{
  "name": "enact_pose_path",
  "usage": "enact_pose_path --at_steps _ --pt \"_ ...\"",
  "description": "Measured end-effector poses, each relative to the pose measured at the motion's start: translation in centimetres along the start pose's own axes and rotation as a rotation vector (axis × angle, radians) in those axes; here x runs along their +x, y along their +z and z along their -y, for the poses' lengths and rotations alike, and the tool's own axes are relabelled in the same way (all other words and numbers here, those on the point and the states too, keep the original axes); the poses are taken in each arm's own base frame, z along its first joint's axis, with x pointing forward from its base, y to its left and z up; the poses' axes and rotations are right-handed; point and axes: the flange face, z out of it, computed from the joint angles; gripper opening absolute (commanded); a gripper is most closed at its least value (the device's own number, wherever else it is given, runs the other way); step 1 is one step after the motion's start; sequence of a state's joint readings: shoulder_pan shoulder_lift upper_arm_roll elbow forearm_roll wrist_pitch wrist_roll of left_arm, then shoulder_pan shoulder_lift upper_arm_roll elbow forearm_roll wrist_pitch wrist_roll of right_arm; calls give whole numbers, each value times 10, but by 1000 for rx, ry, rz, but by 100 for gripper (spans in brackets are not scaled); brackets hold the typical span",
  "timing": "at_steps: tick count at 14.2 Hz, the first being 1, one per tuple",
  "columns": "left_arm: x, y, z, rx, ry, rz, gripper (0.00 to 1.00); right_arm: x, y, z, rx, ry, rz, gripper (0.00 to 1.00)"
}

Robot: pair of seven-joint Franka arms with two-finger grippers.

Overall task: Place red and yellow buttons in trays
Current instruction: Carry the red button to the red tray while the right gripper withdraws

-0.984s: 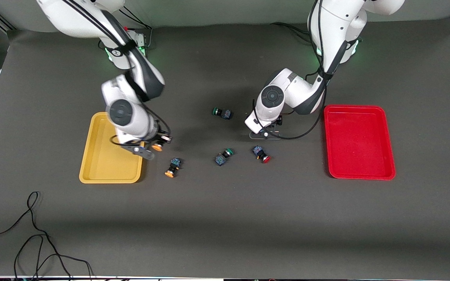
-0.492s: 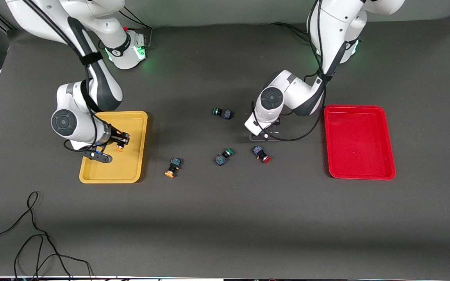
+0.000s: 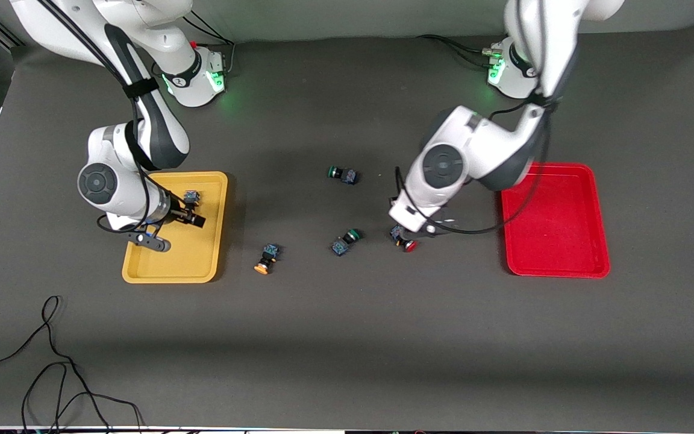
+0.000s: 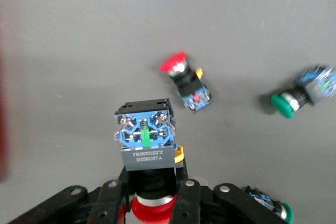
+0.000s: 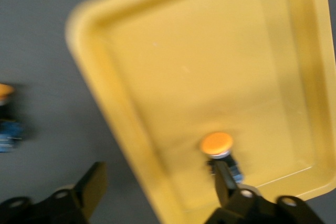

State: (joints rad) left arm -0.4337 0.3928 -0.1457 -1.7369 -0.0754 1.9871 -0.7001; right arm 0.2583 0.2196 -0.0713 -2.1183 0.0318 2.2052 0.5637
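Observation:
My right gripper (image 3: 172, 230) hangs open over the yellow tray (image 3: 166, 274). An orange-yellow-capped button (image 3: 190, 196) lies in that tray beside one finger; in the right wrist view it (image 5: 220, 148) is free between the open fingers (image 5: 93, 183). A second orange-yellow button (image 3: 265, 259) lies on the table beside the yellow tray. My left gripper (image 4: 149, 190) is shut on a red-capped button (image 4: 146, 140), held above the table. The other red button (image 3: 405, 240) lies on the table under it (image 4: 186, 80). The red tray (image 3: 555, 217) holds nothing.
Two green-capped buttons lie mid-table, one (image 3: 343, 175) nearer the robots, one (image 3: 345, 241) beside the loose red button. Black cables (image 3: 52, 361) trail at the table's front corner on the right arm's end.
My right gripper carried the orange-yellow button over the yellow tray, then opened and let it go there. My left gripper rose from the table with the red button and shifted over the loose red one.

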Motion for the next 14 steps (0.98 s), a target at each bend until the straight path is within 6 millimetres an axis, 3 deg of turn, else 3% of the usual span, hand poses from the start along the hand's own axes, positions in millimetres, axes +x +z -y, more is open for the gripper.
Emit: enact_pose_path --at_steps 2,3,5,7,8,10,11,12,13,14 --pt "18 -27 47 13 17 32 3 3 -29 47 52 33 -33 100" --pt "32 -36 83 17 33 56 3 4 -32 73 80 48 -32 100" --pt "60 -38 164 9 66 94 3 6 -17 123 113 90 -26 100" --pt "81 -17 243 11 113 124 4 3 21 158 122 114 -20 100" --pt "89 0 277 6 124 123 4 1 43 166 110 117 -11 100" --pt "96 48 314 5 143 91 4 1 82 169 94 115 -8 100" --pt "95 77 317 13 154 79 5 2 99 167 99 117 -15 100" --pt "92 105 313 16 168 75 13 2 112 166 104 120 -22 92" --pt "88 128 309 15 181 80 60 1 121 164 103 120 -24 74" --pt "85 144 305 14 190 90 99 0 124 163 103 120 -25 49"
